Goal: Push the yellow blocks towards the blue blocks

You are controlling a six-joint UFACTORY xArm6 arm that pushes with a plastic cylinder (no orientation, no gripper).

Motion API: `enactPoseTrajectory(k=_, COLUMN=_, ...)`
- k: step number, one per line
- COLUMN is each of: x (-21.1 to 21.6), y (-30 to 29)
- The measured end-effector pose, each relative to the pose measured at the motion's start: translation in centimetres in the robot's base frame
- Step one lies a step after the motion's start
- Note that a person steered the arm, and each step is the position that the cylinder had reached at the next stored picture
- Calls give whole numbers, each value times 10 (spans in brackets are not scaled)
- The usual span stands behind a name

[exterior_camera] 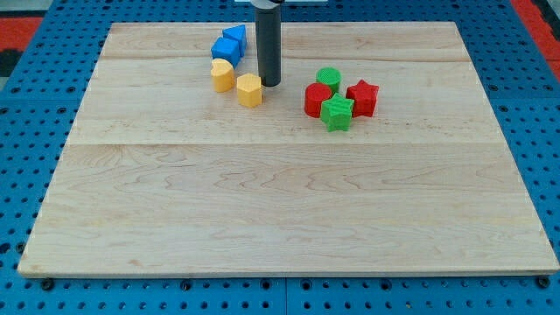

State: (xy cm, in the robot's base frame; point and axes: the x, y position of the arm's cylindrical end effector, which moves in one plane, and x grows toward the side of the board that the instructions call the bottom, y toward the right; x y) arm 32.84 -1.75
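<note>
— Nearest the camera, what is seen?
— Bare wood of the desk (289, 219) is seen across the whole lower part of the view; beneath and around it a blue perforated base (26, 166) is visible. No containers are seen, and nothing is held inside anything.

— Where are the task's blocks found?
— Near the view's top, on both sides of centre. A yellow hexagonal block (249, 90) is placed just at the view's lower left of my tip (269, 84), touching it or nearly so; which cannot be told. A second yellow block (222, 75) is set just to its upper left, close to it, and lies directly below the two blue blocks. The lower blue block (225, 49) is touched or nearly touched by that yellow one, and an upper blue block (234, 36) is pressed against its upper right.

— And the rod?
— It is seen standing upright, with my tip on the desk, between the yellow pair and the cluster on the view's right.

— What makes up that cluster?
— A red block (318, 99), a green cylinder (329, 78), a green star-like block (337, 113) and a red star-like block (362, 97) are bunched together, well apart from the yellow blocks.

— Is a hand open or closed?
— No hand is carried; only the rod is shown, so nothing is gripped.
</note>
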Motion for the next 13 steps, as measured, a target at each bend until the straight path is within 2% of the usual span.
enactPoseTrajectory(k=2, x=40, y=29)
enactPoseTrajectory(k=3, x=46, y=36)
enactPoseTrajectory(k=6, x=26, y=-39)
enactPoseTrajectory(k=9, x=5, y=-61)
enactPoseTrajectory(k=11, x=-17, y=-65)
enactPoseTrajectory(k=12, x=-14, y=-60)
enactPoseTrajectory(k=13, x=-12, y=-16)
